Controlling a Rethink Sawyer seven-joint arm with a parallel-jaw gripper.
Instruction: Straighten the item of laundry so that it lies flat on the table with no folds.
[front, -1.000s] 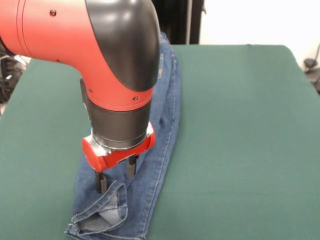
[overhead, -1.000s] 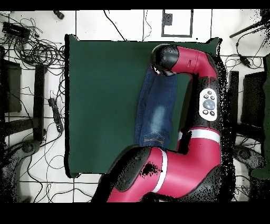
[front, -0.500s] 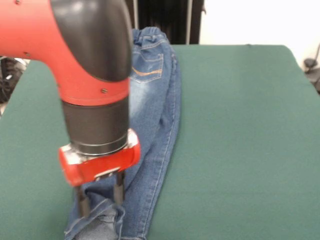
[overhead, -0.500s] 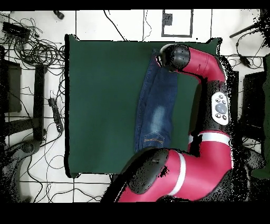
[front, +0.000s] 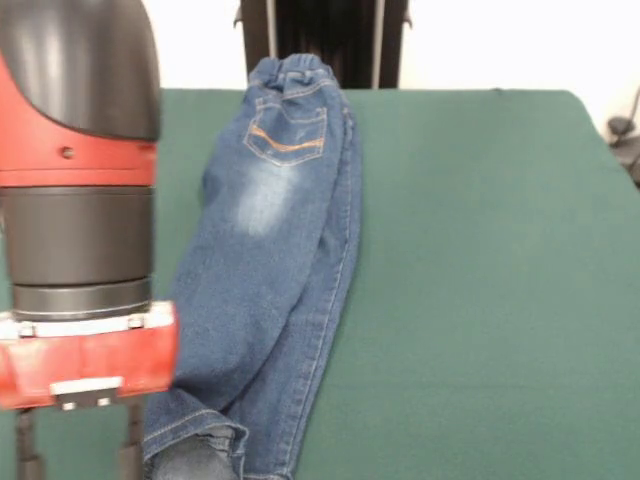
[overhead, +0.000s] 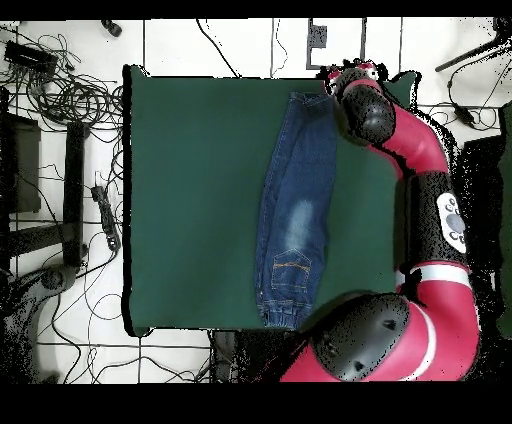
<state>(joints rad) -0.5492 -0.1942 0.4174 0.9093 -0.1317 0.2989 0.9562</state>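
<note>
The item of laundry (front: 270, 250) is a small pair of blue jeans, doubled lengthwise so that one leg lies over the other. Its waistband is at the far end and its cuffs are near the bottom edge of the front view, where the lowest cuff (front: 195, 455) is rumpled. The jeans rest on the green table (front: 480, 280). My gripper (front: 78, 455) stands open just left of the cuffs, over bare cloth, with nothing between its fingers (front: 130, 445). In the overhead view the jeans (overhead: 295, 210) run along the table (overhead: 190, 200), and the arm's wrist (overhead: 365, 100) hides the gripper.
A black stand (front: 320, 40) rises behind the far table edge. Cables (overhead: 60, 95) lie on the floor beside the table in the overhead view. The arm (overhead: 430, 200) runs along the table's side next to the jeans.
The arm has swung sideways off the jeans' cuff end, leftward in the front view, uncovering the whole garment. The gripper now stands beside the cuffs instead of over them.
</note>
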